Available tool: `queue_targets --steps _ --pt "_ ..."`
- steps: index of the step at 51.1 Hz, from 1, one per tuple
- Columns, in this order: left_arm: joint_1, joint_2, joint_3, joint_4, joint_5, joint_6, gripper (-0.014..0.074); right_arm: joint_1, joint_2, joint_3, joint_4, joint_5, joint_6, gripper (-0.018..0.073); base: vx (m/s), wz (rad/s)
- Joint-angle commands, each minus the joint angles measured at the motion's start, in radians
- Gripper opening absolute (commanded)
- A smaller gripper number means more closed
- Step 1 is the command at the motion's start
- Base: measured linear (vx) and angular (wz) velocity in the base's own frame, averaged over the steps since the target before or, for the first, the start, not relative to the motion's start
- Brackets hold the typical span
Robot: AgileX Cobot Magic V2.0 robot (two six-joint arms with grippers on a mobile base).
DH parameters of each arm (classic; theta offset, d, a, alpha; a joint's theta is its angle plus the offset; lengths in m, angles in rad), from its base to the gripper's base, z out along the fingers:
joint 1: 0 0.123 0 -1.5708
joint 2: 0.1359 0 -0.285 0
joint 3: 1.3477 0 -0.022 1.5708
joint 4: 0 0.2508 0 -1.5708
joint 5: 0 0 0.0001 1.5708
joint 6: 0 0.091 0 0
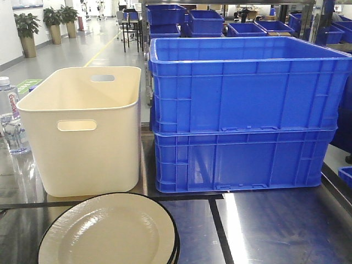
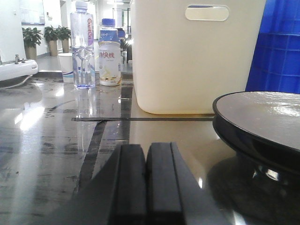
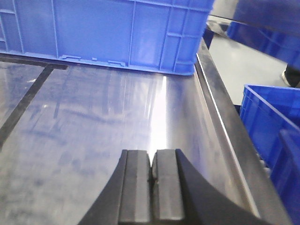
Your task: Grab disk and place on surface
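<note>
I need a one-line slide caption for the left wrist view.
Shut left gripper over the glossy surface, cream plates to its right.

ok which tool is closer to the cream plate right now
Left. The left tool is above the tabletop with the plate just ahead to its right. The right tool faces bare tabletop and the blue crate, no plate visible.

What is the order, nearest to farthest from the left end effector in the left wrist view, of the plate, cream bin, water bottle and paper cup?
1. Plate, just ahead on the right of the left end effector.
2. Cream bin, ahead, behind the plate.
3. Water bottle, farther back on the left.
4. Paper cup, left, slightly behind the bottle; close to call.
</note>
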Motion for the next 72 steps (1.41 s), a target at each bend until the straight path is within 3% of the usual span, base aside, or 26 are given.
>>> queue_targets --steps 1,13,17,20,72 --pt "-0.001 -0.005 -0.020 0.000 -0.088 -0.010 -0.0008 -0.005 -0.097 0.072 -0.021 -0.125 0.014 -0.0011 0.00 0.00" --pt "-0.001 -0.005 -0.020 0.000 -0.088 -0.010 -0.0008 -0.004 -0.322 0.291 0.025 -0.214 0.020 -0.0008 0.00 0.00" --pt "-0.001 -0.006 -0.020 0.000 -0.085 -0.010 -0.0008 0.000 -0.311 0.362 0.023 -0.316 0.054 -0.0007 0.00 0.00" --pt "-0.001 -0.005 -0.020 0.000 -0.086 -0.010 -0.0008 -0.002 -0.315 0.353 0.023 -0.265 0.068 -0.0006 0.00 0.01" --pt "-0.001 -0.005 -0.020 0.000 -0.080 -0.010 -0.0008 -0.003 -0.311 0.355 0.020 -0.293 0.079 -0.0005 0.00 0.00"
